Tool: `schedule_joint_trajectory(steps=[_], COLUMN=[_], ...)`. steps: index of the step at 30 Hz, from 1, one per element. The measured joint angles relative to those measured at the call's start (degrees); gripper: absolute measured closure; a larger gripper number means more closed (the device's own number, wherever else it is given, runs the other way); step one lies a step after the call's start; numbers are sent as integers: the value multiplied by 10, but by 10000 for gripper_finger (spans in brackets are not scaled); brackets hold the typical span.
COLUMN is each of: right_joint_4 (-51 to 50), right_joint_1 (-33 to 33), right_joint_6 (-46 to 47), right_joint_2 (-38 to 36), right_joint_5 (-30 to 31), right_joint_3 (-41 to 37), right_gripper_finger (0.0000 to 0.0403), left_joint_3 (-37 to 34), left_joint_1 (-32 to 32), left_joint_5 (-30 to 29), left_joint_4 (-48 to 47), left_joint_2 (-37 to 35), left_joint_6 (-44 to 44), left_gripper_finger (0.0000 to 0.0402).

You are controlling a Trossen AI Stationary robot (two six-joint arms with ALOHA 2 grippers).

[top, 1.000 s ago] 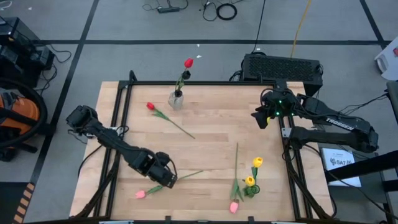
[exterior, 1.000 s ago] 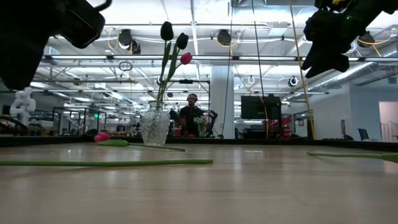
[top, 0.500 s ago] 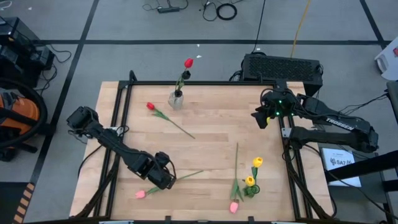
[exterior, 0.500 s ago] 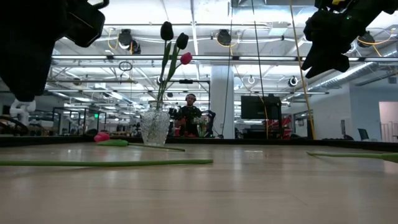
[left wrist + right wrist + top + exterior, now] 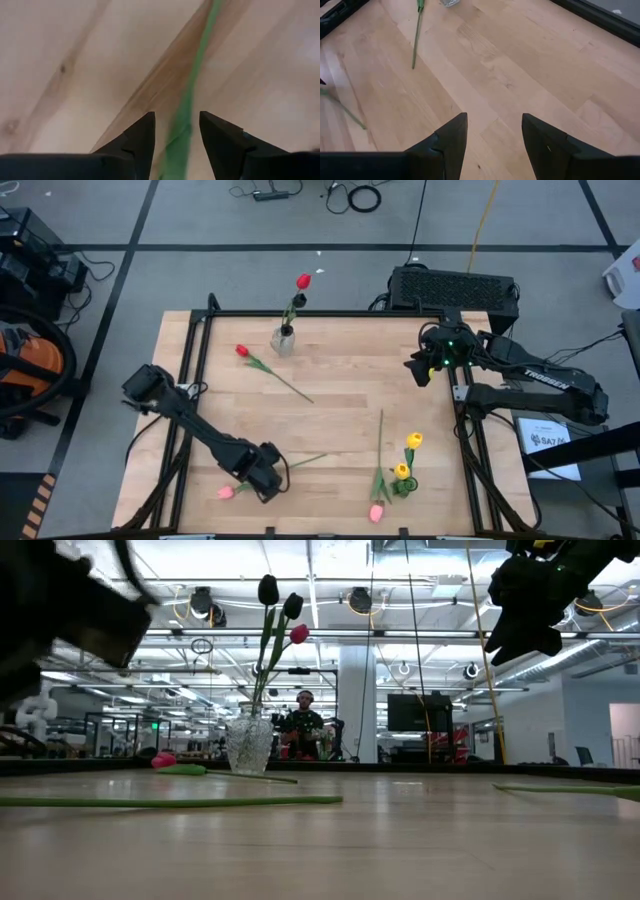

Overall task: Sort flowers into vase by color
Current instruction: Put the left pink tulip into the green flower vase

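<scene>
A pink tulip (image 5: 226, 492) lies flat near the table's near-left corner, its green stem (image 5: 195, 75) running toward the right. My left gripper (image 5: 265, 478) is low over that stem, open, one finger on each side of it (image 5: 176, 120) without touching. A glass vase (image 5: 284, 340) stands by the far edge with a red tulip (image 5: 303, 281) and two dark ones (image 5: 268, 588) standing in it. My right gripper (image 5: 420, 372) hangs open (image 5: 494, 122) above the table's right side.
A red tulip (image 5: 241, 351) lies flat just in front of the vase, its stem pointing toward the middle. Two yellow tulips (image 5: 408, 455) and another pink one (image 5: 376, 513) lie near the near-right edge. Bare wood (image 5: 340, 380) spans the middle. A black frame (image 5: 196, 370) rims the table.
My left gripper has moved toward the table's near edge and down, closing in on the pink tulip's stem. The flowers have stayed where they were.
</scene>
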Motion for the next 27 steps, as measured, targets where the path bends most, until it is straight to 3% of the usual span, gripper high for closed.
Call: schedule_joint_trajectory(steps=[7,13,19,27], right_joint_4=[0,5,24,67], right_joint_1=[0,0,0,0], right_joint_6=[5,-8,-33,-255], right_joint_2=[0,0,0,0], right_joint_5=[0,0,1,1], right_joint_3=[0,0,0,20], right_gripper_finger=[222,222,222,222], left_joint_3=[4,9,26,76], left_joint_1=[-12,17,94,243], left_joint_5=[44,77,73,39], left_joint_4=[-11,-10,-20,-15], left_joint_2=[52,42,-6,-126], left_joint_6=[12,-9,13,85], left_gripper_finger=[271,384,391,394])
